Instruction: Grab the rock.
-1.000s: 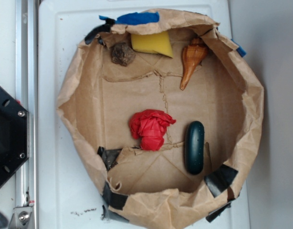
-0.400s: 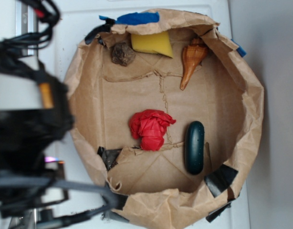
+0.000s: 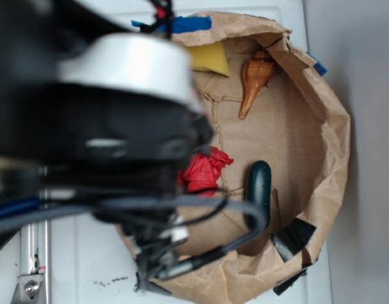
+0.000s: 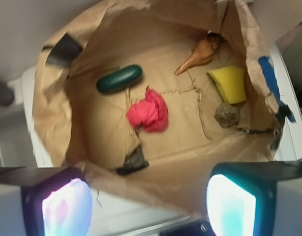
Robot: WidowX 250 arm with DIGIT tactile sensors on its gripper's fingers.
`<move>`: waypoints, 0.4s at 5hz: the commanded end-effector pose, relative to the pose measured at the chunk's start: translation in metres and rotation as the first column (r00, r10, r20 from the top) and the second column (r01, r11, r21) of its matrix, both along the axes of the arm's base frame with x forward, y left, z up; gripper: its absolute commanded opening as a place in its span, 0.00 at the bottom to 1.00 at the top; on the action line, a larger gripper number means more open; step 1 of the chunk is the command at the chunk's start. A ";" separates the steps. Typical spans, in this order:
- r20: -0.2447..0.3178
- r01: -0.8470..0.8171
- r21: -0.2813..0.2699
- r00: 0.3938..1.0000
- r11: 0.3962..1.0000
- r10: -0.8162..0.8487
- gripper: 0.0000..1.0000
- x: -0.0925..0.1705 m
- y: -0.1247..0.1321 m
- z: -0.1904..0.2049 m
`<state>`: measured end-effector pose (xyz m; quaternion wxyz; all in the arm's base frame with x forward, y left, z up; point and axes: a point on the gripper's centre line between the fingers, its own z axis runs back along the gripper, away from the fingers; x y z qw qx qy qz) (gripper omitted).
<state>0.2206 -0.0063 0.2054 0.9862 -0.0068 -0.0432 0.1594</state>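
**Arm over the paper tray, rock unclaimed**

The blurred arm (image 3: 112,126) fills the left of the exterior view, blocking much of the brown paper tray (image 4: 52,128). From the wrist camera, the gripper (image 4: 148,196) hangs above the tray's near rim — fingers spread wide, nothing between them. Inside the tray: a dark green oblong object (image 4: 119,78) towards the far-left wall, a crumpled red cloth (image 4: 148,110) near the middle, a yellow sponge (image 4: 229,83) by the right wall, an orange seashell (image 4: 200,54) towards the far edge. And the rock (image 4: 227,114) — touching the sponge's near edge, well clear of the gripper.
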 end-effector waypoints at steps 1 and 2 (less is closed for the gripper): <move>0.050 -0.109 -0.013 0.993 0.994 0.109 1.00 0.011 0.059 -0.016; 0.080 -0.091 -0.014 0.992 0.996 0.092 1.00 0.014 0.073 -0.021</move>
